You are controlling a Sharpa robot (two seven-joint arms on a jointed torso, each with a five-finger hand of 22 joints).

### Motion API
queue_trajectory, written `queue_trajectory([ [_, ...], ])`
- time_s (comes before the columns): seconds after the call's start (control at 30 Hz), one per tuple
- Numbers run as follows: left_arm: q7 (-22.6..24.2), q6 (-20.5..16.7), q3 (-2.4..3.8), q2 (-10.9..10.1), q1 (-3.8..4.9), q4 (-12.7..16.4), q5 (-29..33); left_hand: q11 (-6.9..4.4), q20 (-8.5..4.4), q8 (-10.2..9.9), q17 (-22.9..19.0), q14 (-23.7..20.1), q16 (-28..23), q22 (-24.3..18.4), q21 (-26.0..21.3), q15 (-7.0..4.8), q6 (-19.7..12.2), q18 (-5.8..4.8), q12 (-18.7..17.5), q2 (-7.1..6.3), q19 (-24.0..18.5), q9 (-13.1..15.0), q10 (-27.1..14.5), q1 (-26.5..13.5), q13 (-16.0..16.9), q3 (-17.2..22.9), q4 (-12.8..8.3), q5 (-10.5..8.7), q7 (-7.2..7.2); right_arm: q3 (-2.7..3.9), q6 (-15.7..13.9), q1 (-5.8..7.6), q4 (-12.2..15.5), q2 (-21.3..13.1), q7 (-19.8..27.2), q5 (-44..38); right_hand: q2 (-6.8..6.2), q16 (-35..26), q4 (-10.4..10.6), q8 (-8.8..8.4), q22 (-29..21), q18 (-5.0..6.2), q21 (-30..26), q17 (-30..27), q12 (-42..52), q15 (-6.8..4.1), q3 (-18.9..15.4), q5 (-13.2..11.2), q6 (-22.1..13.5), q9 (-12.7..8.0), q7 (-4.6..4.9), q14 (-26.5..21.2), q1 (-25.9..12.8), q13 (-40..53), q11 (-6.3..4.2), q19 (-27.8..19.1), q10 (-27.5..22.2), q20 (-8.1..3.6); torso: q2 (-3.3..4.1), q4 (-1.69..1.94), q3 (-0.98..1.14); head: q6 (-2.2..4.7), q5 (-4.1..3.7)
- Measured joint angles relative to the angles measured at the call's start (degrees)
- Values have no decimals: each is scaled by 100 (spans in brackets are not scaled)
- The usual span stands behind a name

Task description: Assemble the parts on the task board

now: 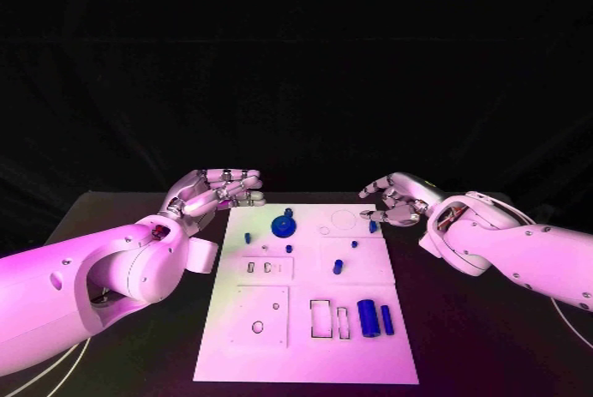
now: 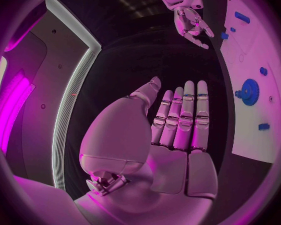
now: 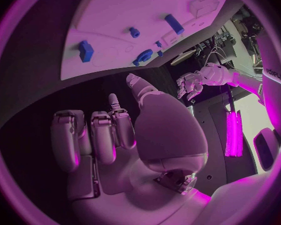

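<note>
We hover both hands at the far end of the task board (image 1: pixel 309 345); the left hand (image 1: pixel 220 191) holds nothing, fingers extended; the right hand (image 1: pixel 398 200) holds nothing, fingers loosely curled; the parts lie on the board, the small blue block by the right hand nearest; by our reckoning no piece is picked yet; next comes reaching down and closing on one.

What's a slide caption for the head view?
Both robot hands, left and right, hover empty at the task board's far end, blue parts unassembled.
</note>
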Motion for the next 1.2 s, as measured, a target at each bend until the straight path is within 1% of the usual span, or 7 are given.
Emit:
queue_trajectory([
  [0.13,0,8,-4,42,-2,-51,15,0,0,0,0,0,0,0,0,0,0,0,0,0,0,0,0,0,0,0,0,0,0,-4,150,-68,-135,-96,159,207,-25,0,-24,-35,0,0,0,0,-9,0,-24,2,0,-12,0,0,24,0,-3,0,-3,0,-18,-35,34,13,-13],
  [0.2,1,12,-5,56,-3,-64,20,0,0,0,-1,0,0,0,0,0,0,0,0,0,0,0,0,0,0,0,0,0,0,-4,204,-93,-220,-115,210,270,-24,0,-24,-46,0,0,0,0,-22,0,-24,2,0,-15,0,0,24,0,-16,0,-16,0,-21,-46,45,13,-23],
  [0.33,1,21,-7,68,-4,-78,29,0,0,0,-1,0,0,0,0,0,14,0,0,0,0,0,0,0,0,0,0,0,14,-1,304,-170,-372,-144,297,369,-24,0,-40,-62,-1,0,0,0,-22,0,-40,26,0,-19,0,0,24,0,-16,0,-16,0,-20,-51,70,-4,-26],
  [0.5,1,27,-10,64,-7,-93,36,0,0,0,-1,0,0,1,0,0,21,0,0,0,0,0,0,0,0,0,0,0,21,-2,391,-269,-443,-109,368,431,-23,0,-40,-84,-1,0,0,0,-22,0,-40,26,0,-26,0,0,67,0,-17,0,-16,0,-10,-45,87,-31,-19],
  [0.83,1,32,-12,47,-9,-94,43,0,0,0,-1,0,0,1,0,0,20,0,0,0,0,0,0,0,0,0,0,0,21,-1,491,-346,-658,40,432,446,30,0,-77,-106,-1,1,0,4,-22,1,-34,115,2,-26,2,-1,120,-1,-17,0,-16,0,-7,-42,85,-107,7],
  [0.93,1,32,-12,43,-9,-93,44,0,0,0,-2,0,0,1,0,0,21,0,0,0,0,0,0,0,0,0,0,0,21,-1,504,-363,-686,60,436,446,32,0,-95,-106,-2,0,0,4,-22,1,-17,124,31,-26,31,-1,122,-1,-17,0,-16,0,-8,-43,81,-129,13],
  [1.2,1,33,-12,38,-9,-91,47,0,0,0,-2,0,0,1,0,0,20,0,0,0,0,0,0,0,0,0,0,0,20,-1,524,-399,-771,147,442,446,143,0,-149,-106,-2,1,0,3,7,1,37,146,189,-26,15,-1,233,-1,-16,-3,-16,-3,-11,-44,86,-158,25],
])
